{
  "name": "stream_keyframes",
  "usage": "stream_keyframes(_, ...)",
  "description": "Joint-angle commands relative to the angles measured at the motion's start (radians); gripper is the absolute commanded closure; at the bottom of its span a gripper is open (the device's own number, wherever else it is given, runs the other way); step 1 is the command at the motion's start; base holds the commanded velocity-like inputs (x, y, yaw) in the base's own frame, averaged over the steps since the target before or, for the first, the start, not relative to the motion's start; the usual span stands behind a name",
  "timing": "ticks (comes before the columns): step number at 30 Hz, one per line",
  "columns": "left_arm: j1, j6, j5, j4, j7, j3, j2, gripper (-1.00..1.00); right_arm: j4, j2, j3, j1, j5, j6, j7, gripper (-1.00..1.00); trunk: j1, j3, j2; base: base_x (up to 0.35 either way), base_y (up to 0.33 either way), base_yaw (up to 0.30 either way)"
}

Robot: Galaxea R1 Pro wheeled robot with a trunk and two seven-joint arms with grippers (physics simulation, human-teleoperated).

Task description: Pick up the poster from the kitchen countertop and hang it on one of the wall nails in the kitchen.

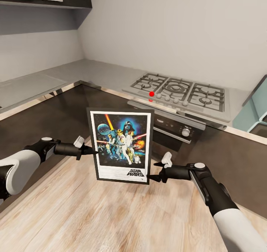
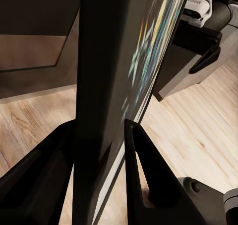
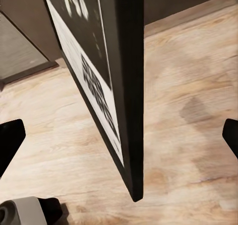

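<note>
One poster (image 1: 121,145) between two hands

The poster (image 1: 121,146) is held upright in the air over the floor (image 1: 92,215), between the two grippers. The left gripper (image 1: 92,152) is clamped on its left edge, about halfway up; the right gripper (image 1: 151,178) is set wide apart around its lower right corner. Well beyond the poster, the kitchen countertop (image 1: 74,72) is laid across the corner, with the hob (image 1: 181,90) set into it beyond the right gripper and the oven (image 1: 174,129) below.
</note>
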Motion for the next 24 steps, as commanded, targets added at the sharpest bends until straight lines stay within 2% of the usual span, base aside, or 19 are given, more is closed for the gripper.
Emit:
stream_keyframes(1,-0.001,-0.008,-0.007,0.0,-0.002,0.009,0.0,1.0,-0.001,0.001,0.001,-0.001,0.002,0.009,0.003,-1.0,0.0,-0.001,0.0,0.0,0.0,0.0)
stream_keyframes(6,-0.001,-0.008,-0.007,0.0,-0.002,0.009,0.0,1.0,0.001,0.011,0.001,-0.001,0.003,0.008,0.003,-1.0,0.0,-0.001,0.0,0.0,0.0,0.0)
stream_keyframes(12,-0.001,-0.009,-0.007,0.0,-0.002,0.009,0.0,1.0,0.059,0.028,0.001,-0.02,0.003,0.003,0.003,-1.0,0.0,-0.001,0.0,0.0,0.0,0.0)
stream_keyframes(24,-0.001,-0.009,-0.007,0.0,-0.002,0.009,0.0,1.0,0.07,0.031,0.001,-0.024,0.003,0.001,0.003,-1.0,0.0,-0.001,0.0,0.0,0.0,0.0)
